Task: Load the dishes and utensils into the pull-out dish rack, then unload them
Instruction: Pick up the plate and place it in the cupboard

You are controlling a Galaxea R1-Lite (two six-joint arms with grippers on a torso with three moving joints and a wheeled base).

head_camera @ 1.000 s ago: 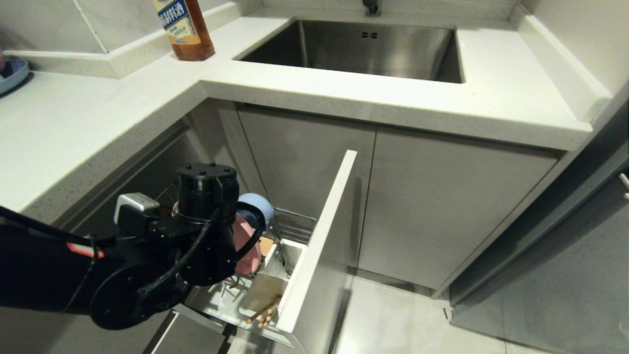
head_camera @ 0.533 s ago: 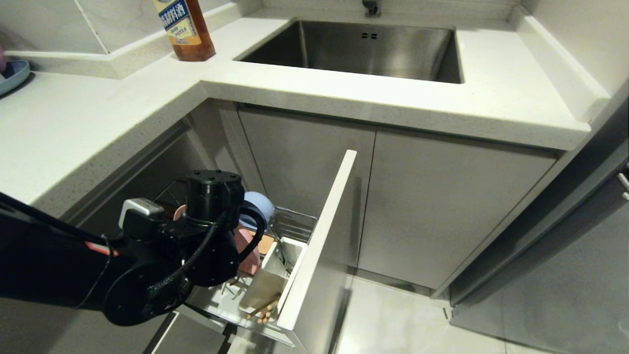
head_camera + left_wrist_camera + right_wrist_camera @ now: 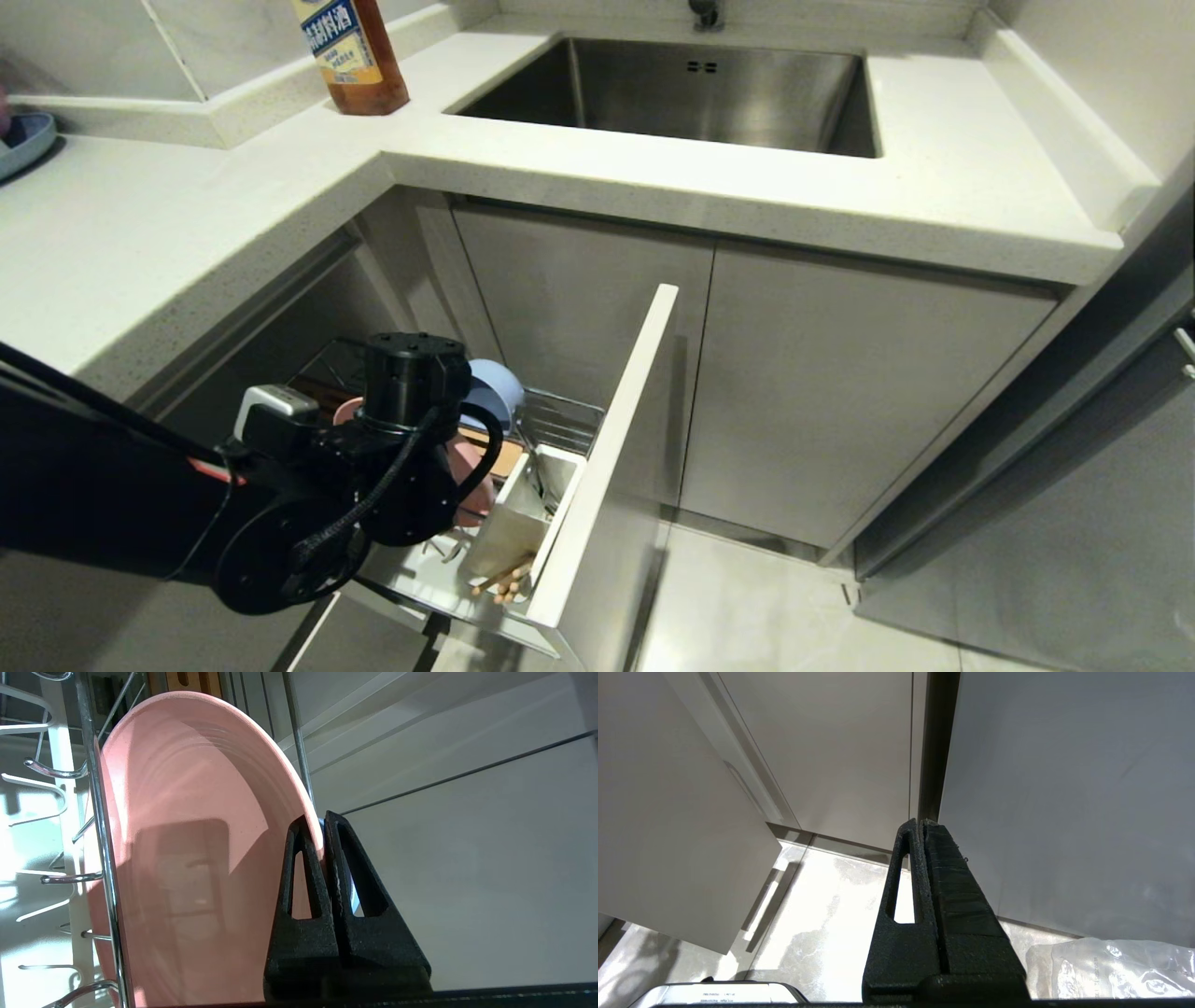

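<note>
Gripping the pink plate by its rim, your left gripper reaches into the pulled-out dish rack below the counter.

Your left gripper's two black fingers are pinched on the plate's edge, and the plate stands on edge among the rack's chrome wires. From the head camera, your left arm sits at about 8 o'clock, covering most of the plate. The blue bowl peeks out just behind the arm, toward 2 o'clock from it. The white utensil cup stands at the rack's front, beside the grey front panel, with the chopsticks poking out of it. Your right gripper is pressed together, empty, above the floor.
</note>
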